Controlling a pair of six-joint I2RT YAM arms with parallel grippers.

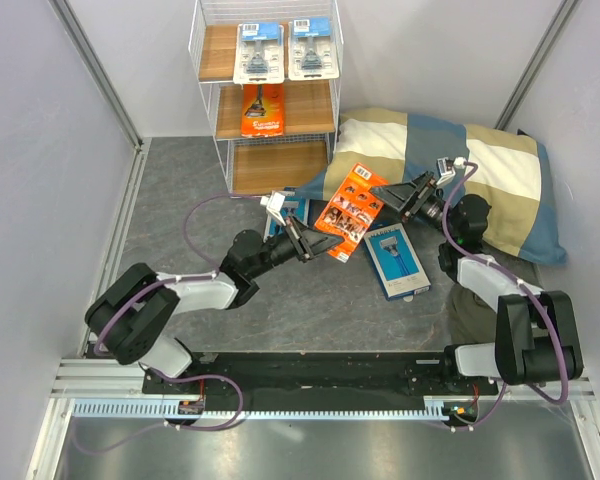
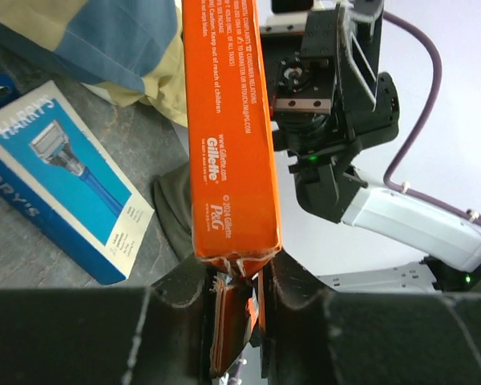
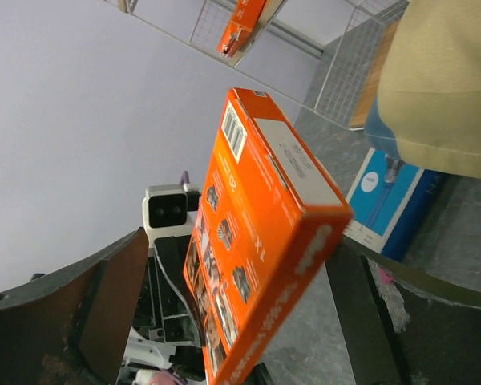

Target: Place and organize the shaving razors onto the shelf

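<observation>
Three pale walls, grey tabletop; left end effector pinching orange pack, right end effector spread.

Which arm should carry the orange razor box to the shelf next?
Left. The left gripper is shut on one end of the orange razor box, and the shelf stands more to that arm's side. The right gripper is open, gripping nothing.
</observation>
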